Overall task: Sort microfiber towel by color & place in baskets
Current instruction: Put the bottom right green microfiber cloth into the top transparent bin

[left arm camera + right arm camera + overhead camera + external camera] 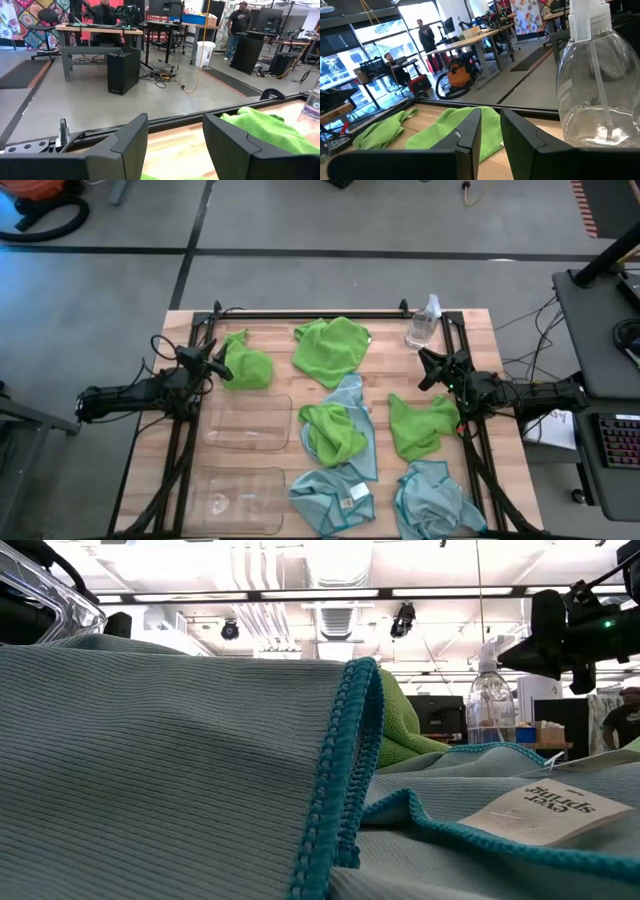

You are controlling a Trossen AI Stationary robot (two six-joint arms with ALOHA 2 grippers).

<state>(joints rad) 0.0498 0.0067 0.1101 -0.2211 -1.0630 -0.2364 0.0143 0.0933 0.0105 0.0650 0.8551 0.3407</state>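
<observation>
table [270, 330]: pale wood planks with visible grain, matt, framed by black metal rails
green towels [332, 348]: soft cloth, matt, with a fuzzy nap
blue towels [330, 498]: finely ribbed woven cloth, matt, edged with darker teal stitching, as shown close up in the low view
tag [548, 808]: white, matt, printed in dark letters, sewn to a blue towel
baskets [247, 422]: clear plastic, smooth and glossy, with highlights on the rims
spray bottle [592, 95]: clear glossy plastic with a white plastic head
fingers [235, 150]: dark, smooth, matt plastic, as seen in the left wrist view
floor [330, 275]: grey, smooth, faintly shiny
</observation>
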